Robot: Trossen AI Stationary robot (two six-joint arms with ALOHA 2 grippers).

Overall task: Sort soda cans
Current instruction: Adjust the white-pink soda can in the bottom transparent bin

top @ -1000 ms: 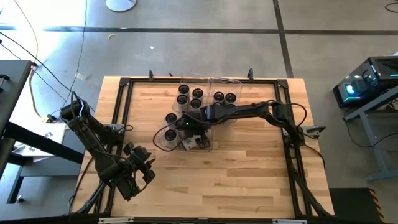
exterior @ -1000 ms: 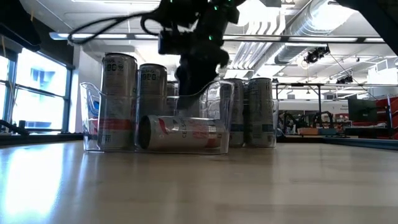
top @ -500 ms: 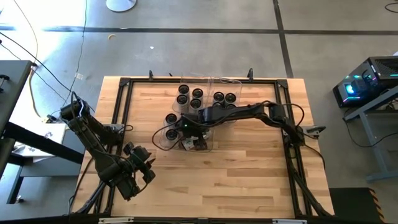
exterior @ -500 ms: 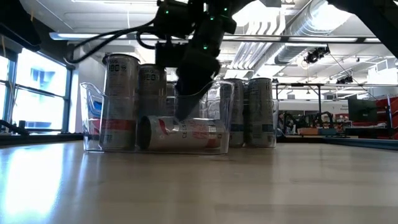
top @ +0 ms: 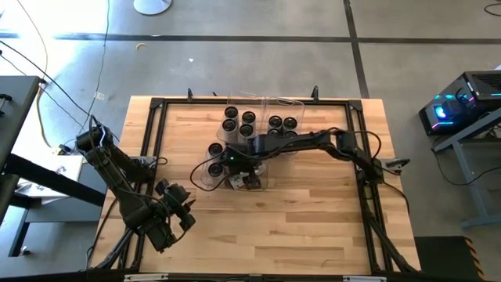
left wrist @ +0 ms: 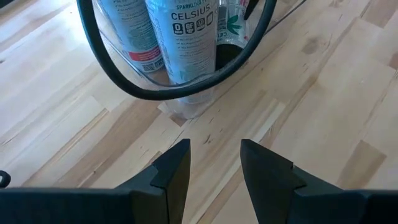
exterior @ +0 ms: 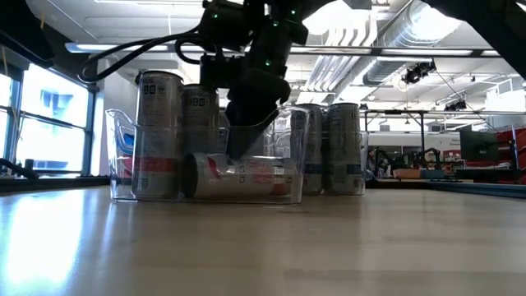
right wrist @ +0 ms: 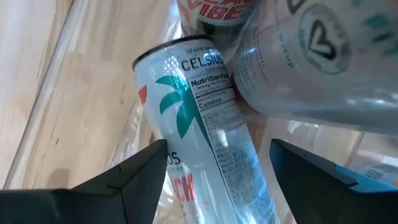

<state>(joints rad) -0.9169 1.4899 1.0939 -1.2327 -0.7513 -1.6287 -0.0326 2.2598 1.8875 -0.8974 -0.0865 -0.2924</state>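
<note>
A white soda can [right wrist: 205, 162] with a green palm print lies on its side in a clear bin [top: 205, 178] near the table's middle; it also shows in the low view [exterior: 238, 177]. My right gripper [right wrist: 217, 144] is open and reaches down into that bin [exterior: 242, 136], one finger on each side of the lying can. Upright cans [top: 229, 125] with dark tops stand in the clear bins behind it, and two [exterior: 156, 131] stand in the same bin. My left gripper [left wrist: 216, 146] waits open near the table's near left corner [top: 178, 205]. My right gripper comes from above, slanting down, with its fingers [right wrist: 146, 177] on either side of the lying can's body [right wrist: 186, 180], across its length. I cannot tell whether the fingers touch the can. The can rests on its side on the bin's floor.
Two upright cans [right wrist: 214, 12] crowd the bin beside the palm can. A black cable [left wrist: 161, 93] loops past the bin's near side. Bare wood [top: 297, 219] lies toward the near edge. A black frame [top: 156, 106] rims the table.
My right gripper has moved slightly toward the table's left edge and come down deeper into the bin, toward the lying can. The cans and the left arm have kept still.
</note>
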